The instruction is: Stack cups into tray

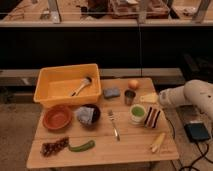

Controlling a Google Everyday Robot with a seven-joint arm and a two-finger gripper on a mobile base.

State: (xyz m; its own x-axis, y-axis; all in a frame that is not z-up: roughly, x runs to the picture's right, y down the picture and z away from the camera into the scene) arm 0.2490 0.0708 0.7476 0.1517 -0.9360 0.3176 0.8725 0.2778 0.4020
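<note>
Two cups show plainly on the wooden table (100,150): a pale green cup (137,113) standing upright just ahead of and below the gripper (159,98), and a small dark grey metal cup (129,96) a little farther out from it, near the orange fruit (133,84). A cream-white cup holds the green one inside it. The gripper sits at the table's right edge, level with the yellow cheese-like wedge (148,97), its fingers spread wide and holding nothing. The yellow tray (45,85) lies well across the table from the gripper, on the far-left side, with a brush-like utensil (81,86) lying inside it.

By the look of it, the green cup is thin plastic: light, stiff enough at the rim but likely to flex if squeezed hard, and smooth enough to slip. One finger inside and one outside the rim, or a light pinch across the upper wall, seems the safest hold. The metal cup should be rigid, heavier and slicker, so a firmer grasp across its body would suit
</note>
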